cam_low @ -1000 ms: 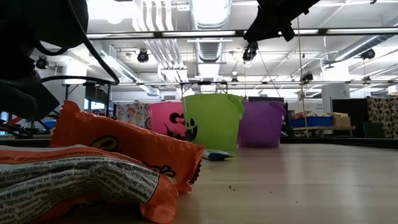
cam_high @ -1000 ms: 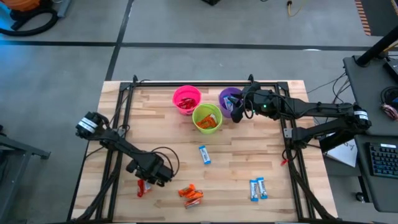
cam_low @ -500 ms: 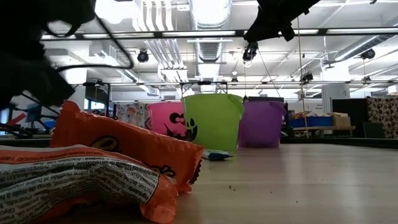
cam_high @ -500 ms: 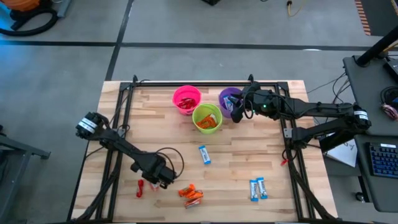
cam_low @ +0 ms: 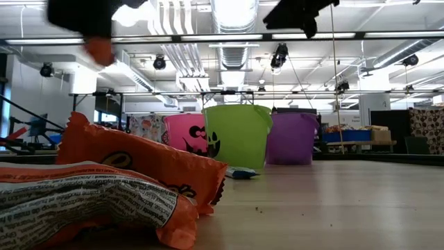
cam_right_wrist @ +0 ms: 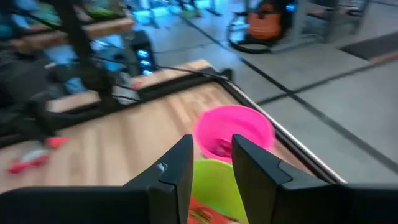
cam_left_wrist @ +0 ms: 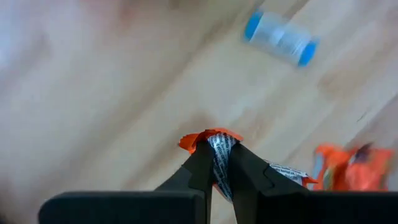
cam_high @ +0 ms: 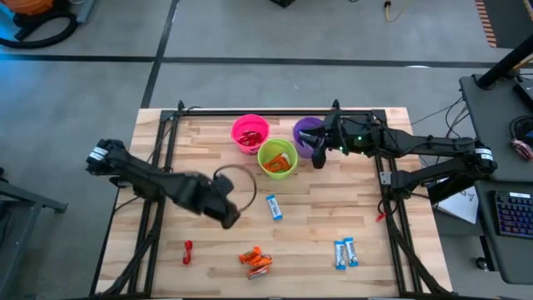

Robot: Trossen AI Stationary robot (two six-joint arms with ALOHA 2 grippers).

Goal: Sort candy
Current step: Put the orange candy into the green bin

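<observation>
My left claw (cam_left_wrist: pixel 216 163) is clamped on one orange candy (cam_left_wrist: pixel 214 144), its wrapper pinched between both fingers and lifted clear of the table (cam_high: pixel 333 225). In the high view that claw (cam_high: pixel 228 215) sits over the boards just left of a lone blue-and-white candy (cam_high: pixel 274 207). My right claw (cam_right_wrist: pixel 209 163) has its fingers apart with nothing between them, beside the purple cup (cam_high: pixel 306 132) and facing the green cup (cam_high: pixel 277 157) and pink cup (cam_high: pixel 250 132). Candy on the table: a red piece (cam_high: pixel 187 250) near the front left, an orange pair (cam_high: pixel 255 261) at front centre, two blue-and-white pieces (cam_high: pixel 345 252) at front right. The pink and green cups hold candy.
</observation>
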